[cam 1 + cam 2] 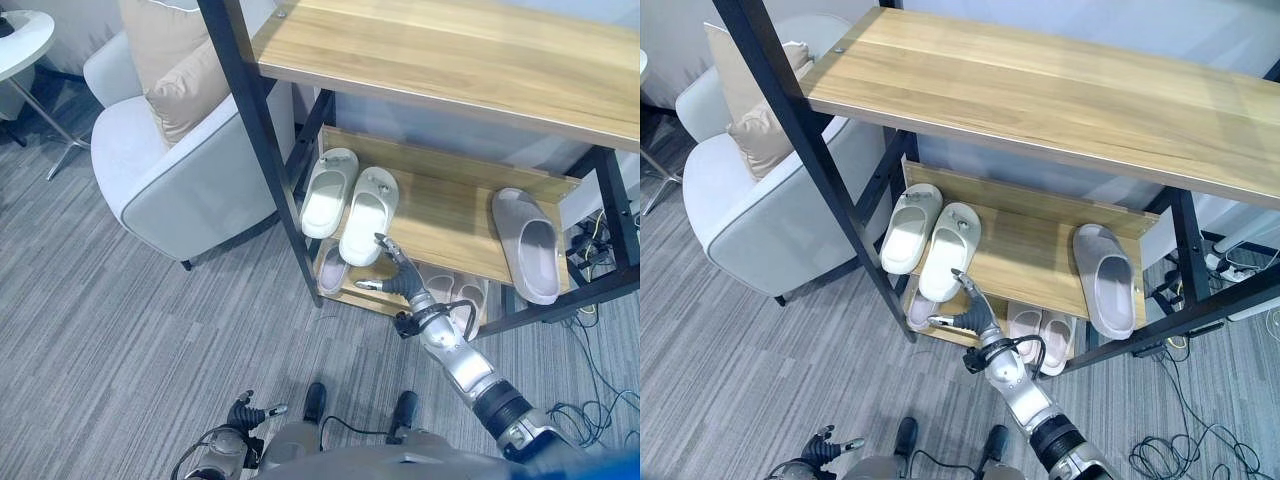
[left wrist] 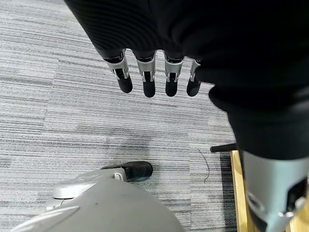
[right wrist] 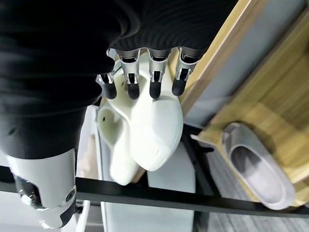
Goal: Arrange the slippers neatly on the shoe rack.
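Two white slippers (image 1: 345,203) are set side by side on the rack's middle shelf (image 1: 445,215), a grey slipper (image 1: 527,243) well apart. The right hand (image 1: 398,275) is held open just before the white pair; the left hand (image 1: 243,412) is lowered, fingers relaxed. Slippers on the bottom shelf (image 1: 1040,330) are partly hidden.

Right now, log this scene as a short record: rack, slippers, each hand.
rack: black frame, wooden shelves
white pair: side by side at the left end of the middle shelf
grey slipper: alone at the right end of the same shelf
bottom shelf: more pale slippers, partly hidden
right hand: open, fingers spread, at the heel of the white pair; contact cannot be told
left hand: low by the robot's side over the carpet, fingers straight, holding nothing
armchair: left of the rack, with cushions
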Robot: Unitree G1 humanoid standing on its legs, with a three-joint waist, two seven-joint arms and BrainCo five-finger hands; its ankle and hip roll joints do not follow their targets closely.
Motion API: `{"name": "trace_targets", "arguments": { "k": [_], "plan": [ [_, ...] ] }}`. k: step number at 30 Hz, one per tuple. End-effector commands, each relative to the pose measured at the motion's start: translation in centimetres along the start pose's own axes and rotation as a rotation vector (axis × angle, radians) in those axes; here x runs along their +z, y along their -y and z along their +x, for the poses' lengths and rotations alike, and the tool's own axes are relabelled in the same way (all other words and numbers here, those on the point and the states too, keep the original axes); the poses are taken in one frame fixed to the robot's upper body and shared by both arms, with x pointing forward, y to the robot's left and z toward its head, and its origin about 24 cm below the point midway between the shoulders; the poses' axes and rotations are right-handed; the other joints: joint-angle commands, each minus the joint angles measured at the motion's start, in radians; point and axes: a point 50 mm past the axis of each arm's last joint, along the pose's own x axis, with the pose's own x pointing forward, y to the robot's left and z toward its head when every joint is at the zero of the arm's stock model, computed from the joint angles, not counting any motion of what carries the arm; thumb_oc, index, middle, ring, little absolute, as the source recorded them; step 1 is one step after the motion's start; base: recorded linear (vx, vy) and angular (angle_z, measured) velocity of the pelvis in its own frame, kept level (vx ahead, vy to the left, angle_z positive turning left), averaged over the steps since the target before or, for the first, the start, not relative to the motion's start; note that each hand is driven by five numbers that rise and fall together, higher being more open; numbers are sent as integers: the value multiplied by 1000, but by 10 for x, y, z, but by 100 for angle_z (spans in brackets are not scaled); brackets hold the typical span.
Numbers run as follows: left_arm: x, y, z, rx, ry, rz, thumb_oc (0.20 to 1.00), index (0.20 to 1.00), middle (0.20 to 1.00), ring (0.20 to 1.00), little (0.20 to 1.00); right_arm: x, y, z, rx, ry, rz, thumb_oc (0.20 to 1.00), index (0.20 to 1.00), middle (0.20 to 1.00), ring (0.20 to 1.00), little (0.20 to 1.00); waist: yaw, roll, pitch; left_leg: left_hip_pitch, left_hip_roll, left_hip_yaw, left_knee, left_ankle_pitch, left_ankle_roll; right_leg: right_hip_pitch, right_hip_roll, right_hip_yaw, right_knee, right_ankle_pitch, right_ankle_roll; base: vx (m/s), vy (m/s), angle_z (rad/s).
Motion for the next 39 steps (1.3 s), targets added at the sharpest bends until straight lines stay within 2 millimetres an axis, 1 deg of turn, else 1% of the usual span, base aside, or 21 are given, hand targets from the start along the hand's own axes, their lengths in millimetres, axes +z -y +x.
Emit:
{"name": "trace_targets", "arguments": {
  "k": [1,6,11,14,16,18,20,21,22,23,24,26,27,30,31,34,35,39],
  "plan": [
    [-5,13,-1,-16,-50,-12,1000,1000,1000,1000,1000,33,-6,13,9,161,39,1000,1000,1000,1000,1000,18,-18,7,12,21,90,6,-77,-26,111,-56,7,8,-79,92,0,0,0],
    [-7,13,-2,-9,-62,-31,1000,1000,1000,1000,1000,35,4,14,-41,179,-5,1000,1000,1000,1000,1000,14,-14,4,19,23,94,6,-79,-26,115,-57,10,8,-81,91,4,-2,-2],
    [-13,16,-4,-12,-83,-36,1000,1000,1000,1000,1000,40,25,7,-127,237,-115,1000,1000,1000,1000,1000,3,-11,0,28,24,98,6,-84,-24,121,-56,14,8,-83,91,2,-5,-2],
    [-14,15,-4,-11,-83,-26,1000,1000,1000,1000,1000,48,50,-2,-206,305,-250,1000,1000,1000,1000,1000,-6,-11,-4,33,25,100,6,-87,-24,124,-54,20,8,-86,92,6,-25,-7],
    [-11,14,-3,-10,-71,-23,1000,1000,1000,1000,1000,49,63,-6,-253,317,-310,1000,1000,1000,1000,1000,-10,-12,-8,36,27,101,6,-88,-24,126,-52,19,8,-87,92,14,-27,-3],
    [-9,14,-2,-13,-61,-14,1000,1000,1000,1000,1000,48,82,-9,-326,312,-363,1000,1000,1000,1000,1000,-15,-12,-12,37,28,103,6,-89,-25,126,-51,22,8,-88,92,6,-28,-4],
    [-7,15,-2,-17,-54,-9,1000,1000,1000,1000,1000,42,97,-11,-385,275,-399,1000,1000,1000,1000,1000,-16,-11,-15,37,29,105,6,-88,-25,126,-51,22,8,-88,93,3,-37,-4],
    [-9,15,-3,-25,-55,3,1000,1000,1000,1000,1000,37,112,-12,-426,243,-470,1000,1000,1000,1000,1000,-17,-12,-18,37,30,106,6,-89,-25,125,-50,23,8,-89,93,18,-54,-4],
    [-10,15,-3,-33,-54,23,1000,1000,1000,1000,1000,29,129,-13,-457,194,-590,1000,1000,1000,1000,1000,-13,-11,-20,38,30,105,6,-89,-26,125,-48,23,8,-89,94,18,-63,-3],
    [-11,15,-3,-39,-54,34,1000,1000,1000,1000,1000,21,146,-13,-489,139,-660,1000,1000,1000,1000,1000,-10,-10,-21,37,30,105,6,-88,-26,124,-47,24,8,-90,94,14,-50,-2],
    [-12,15,-4,-43,-56,43,1000,1000,1000,1000,1000,17,153,-13,-505,112,-688,1000,1000,1000,1000,1000,-9,-9,-20,36,30,105,6,-87,-26,122,-46,25,8,-89,94,2,-35,0],
    [-15,15,-4,-46,-65,53,1000,1000,1000,1000,1000,12,163,-11,-523,68,-709,1000,1000,1000,1000,1000,-6,-7,-18,32,30,106,6,-84,-27,118,-45,26,8,-87,94,-1,-19,-2],
    [-17,14,-5,-50,-70,61,1000,1000,1000,1000,1000,9,172,-10,-532,32,-744,1000,1000,1000,1000,1000,-2,-3,-16,27,30,103,6,-81,-28,114,-44,26,8,-86,94,-1,-41,-4],
    [-19,13,-5,-54,-70,67,1000,1000,1000,1000,1000,6,188,-10,-556,-17,-814,1000,1000,1000,1000,1000,1,4,-16,21,29,102,6,-78,-30,110,-45,27,8,-86,95,20,-45,0],
    [-18,13,-5,-54,-66,71,1000,1000,1000,1000,1000,4,197,-12,-591,-45,-842,1000,1000,1000,1000,1000,2,11,-15,18,27,102,6,-77,-30,107,-46,27,8,-86,95,0,0,0],
    [-16,13,-5,-52,-58,72,1000,1000,1000,1000,1000,1,204,-13,-633,-79,-825,1000,1000,1000,1000,1000,2,21,-12,14,24,100,6,-75,-30,105,-48,26,8,-85,95,0,0,0],
    [-16,13,-5,-52,-55,69,1000,1000,1000,1000,1000,-2,212,-16,-669,-112,-838,1000,1000,1000,1000,1000,1,29,-12,9,20,98,6,-74,-30,102,-51,26,8,-83,96,0,0,0],
    [-14,16,-5,-56,-46,69,1000,1000,1000,1000,1000,-6,219,-20,-729,-150,-807,1000,1000,1000,1000,1000,-2,39,-8,4,16,98,6,-73,-30,97,-55,28,8,-81,97,0,0,0]
  ]
}}
